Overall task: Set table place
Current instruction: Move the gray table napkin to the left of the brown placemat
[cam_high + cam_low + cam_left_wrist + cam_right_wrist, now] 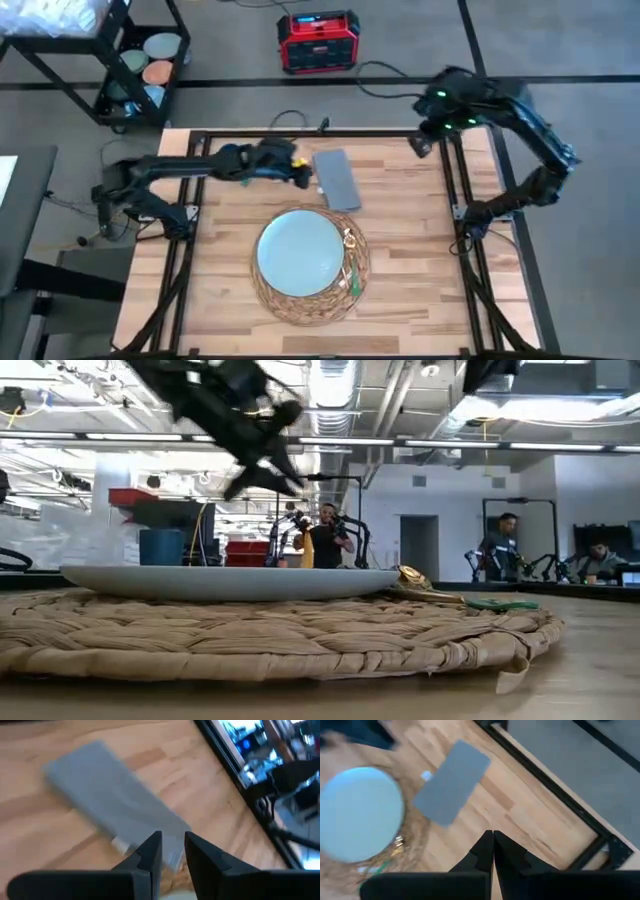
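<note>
the table (420,260) is carrying a round straw mat (300,300) near its front middle, and a pale blue plate (300,252) is sitting on top of it, a little toward the far left of the mat. green-handled cutlery (352,268) is lying on the mat's right side, just beside the plate's rim; from table height the plate (230,582) is resting flat on the mat (270,635), with the cutlery (500,603) lying at its right.

a grey napkin (336,179) is lying flat on the bare wood behind the mat, folded into a long rectangle and angled slightly, just beyond the mat's far edge.

the left gripper (303,180) is hovering right at the napkin's left edge, its arm reaching in from the left. in its own wrist view the two fingers (150,851) are standing a small gap apart over the near end of the napkin (110,805), gripping nothing.

the right gripper (424,138) is waiting up at the far right corner of the table. its fingers (484,851) are pressed together, empty, and looking down on the napkin (452,782) and plate (360,812).
</note>
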Robot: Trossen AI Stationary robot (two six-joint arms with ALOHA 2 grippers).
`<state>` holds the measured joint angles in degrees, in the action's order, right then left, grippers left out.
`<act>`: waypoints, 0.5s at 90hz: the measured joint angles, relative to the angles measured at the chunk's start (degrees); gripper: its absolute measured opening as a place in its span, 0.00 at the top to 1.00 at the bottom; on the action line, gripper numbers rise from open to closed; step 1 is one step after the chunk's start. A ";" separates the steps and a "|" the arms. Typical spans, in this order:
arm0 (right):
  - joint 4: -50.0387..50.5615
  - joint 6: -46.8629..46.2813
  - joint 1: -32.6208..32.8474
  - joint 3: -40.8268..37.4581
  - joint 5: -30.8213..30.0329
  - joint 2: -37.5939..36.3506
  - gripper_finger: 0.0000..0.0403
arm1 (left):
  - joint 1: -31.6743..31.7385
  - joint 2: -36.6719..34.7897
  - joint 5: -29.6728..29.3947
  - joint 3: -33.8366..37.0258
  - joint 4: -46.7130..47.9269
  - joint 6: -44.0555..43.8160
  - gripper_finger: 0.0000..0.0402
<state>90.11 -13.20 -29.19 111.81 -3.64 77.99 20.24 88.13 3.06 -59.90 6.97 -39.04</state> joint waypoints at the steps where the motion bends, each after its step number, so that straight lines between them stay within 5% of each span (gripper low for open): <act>1: -0.05 -0.04 0.00 0.00 0.06 -0.43 1.00 | -0.01 0.93 0.09 -0.90 0.09 0.48 0.83; 27: -0.11 -5.60 1.71 0.00 0.71 -7.71 0.98 | 2.15 19.99 1.32 -20.49 11.30 5.38 0.85; 45: -0.10 -8.21 4.99 0.02 0.70 -10.72 1.00 | 3.86 31.08 4.39 -31.12 21.82 9.09 0.98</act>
<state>90.02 -21.42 -24.20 111.83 -2.95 67.27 24.09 119.21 7.45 -91.02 28.79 -29.95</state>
